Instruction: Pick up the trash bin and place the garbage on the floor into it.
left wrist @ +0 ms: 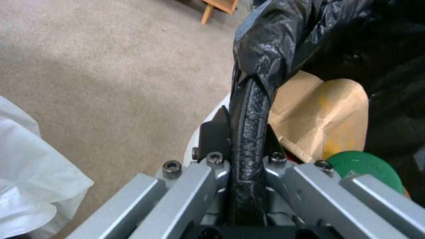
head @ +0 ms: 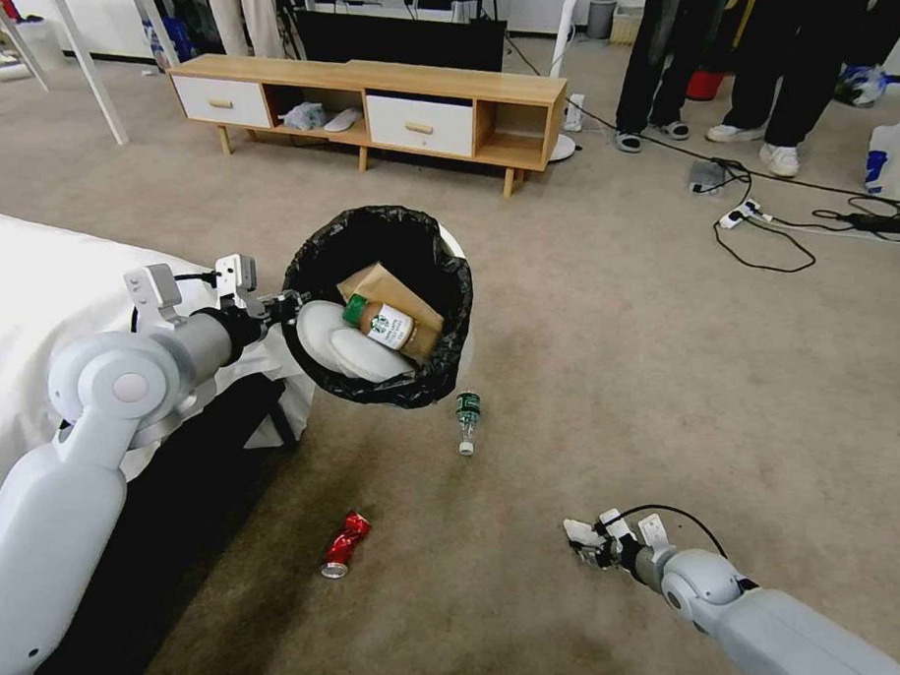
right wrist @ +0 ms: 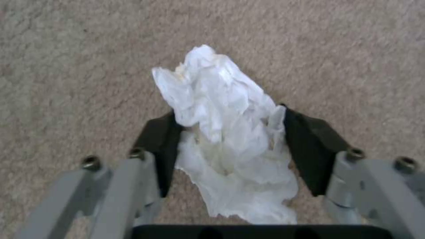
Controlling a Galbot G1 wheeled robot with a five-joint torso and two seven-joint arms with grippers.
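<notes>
The right gripper [right wrist: 230,146] is low over the floor [head: 687,369] with its two black pads [right wrist: 157,146] closing around a crumpled white tissue [right wrist: 225,132]; the tissue sits between the pads and bulges past them toward the carpet; in the head view this gripper [head: 587,541] lies to the robot's right, well apart from the other litter. The tissue is judged very light, soft and compressible, so it will deform rather than resist; hold it across the thickest crumpled mass, since a loose edge could tear or slip free. The left gripper [left wrist: 243,156] is pinched on the rim of the trash bin [head: 380,305], one pad [left wrist: 214,132] outside and one inside, with the black liner [left wrist: 274,43] trapped between them; the bin is held off the floor, tilted with its mouth toward the camera, just beside the white bed cover [head: 35,293]. The rim is thin and the liner film looks slick; a single-point hold may let the bin swing as load is added. Inside lie a brown paper bag [head: 374,286], a brown-drink bottle with green cap [head: 383,323] and a white rounded item [head: 347,346]. On the carpet remain a clear bottle [head: 467,420] just below the bin and a crushed red can [head: 345,544] nearer the robot.
</notes>
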